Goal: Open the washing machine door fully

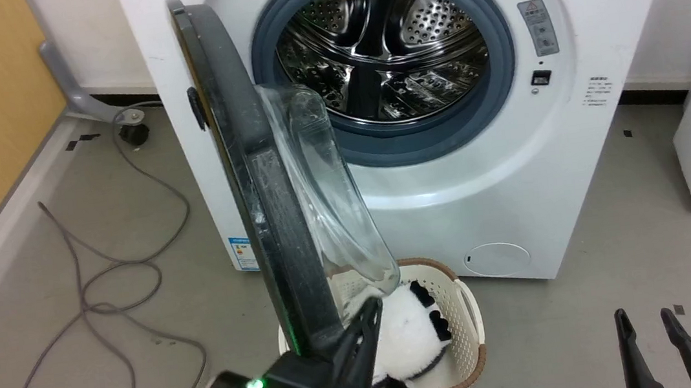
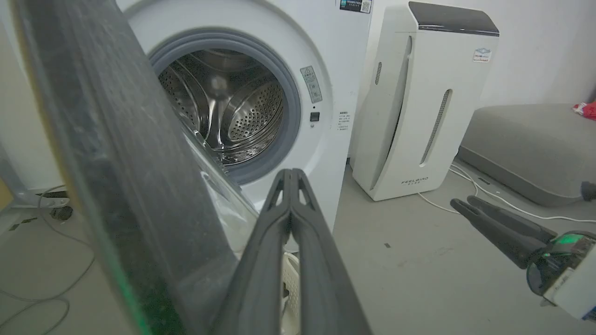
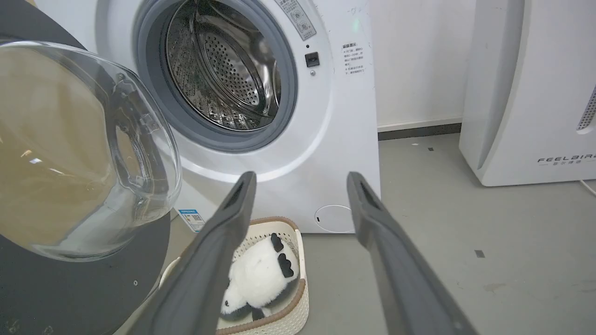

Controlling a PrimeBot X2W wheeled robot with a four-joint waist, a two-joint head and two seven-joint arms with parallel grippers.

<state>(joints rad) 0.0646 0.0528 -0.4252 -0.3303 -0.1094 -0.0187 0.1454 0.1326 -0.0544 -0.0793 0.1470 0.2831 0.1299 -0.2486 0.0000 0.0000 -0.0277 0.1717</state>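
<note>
Now the washing machine door (image 1: pixel 253 185) stood half open at eleven o'clock of the left end effector (image 1: pixel 369 315), closed together against its inner side; pushing slowly toward nine o'clock seemed best.

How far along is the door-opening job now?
Done: the washing machine door is unlatched, standing about square to the washing machine. In hand: the shut left gripper lies beside its inner face. Left: swinging it wider. The right gripper hangs open.
</note>
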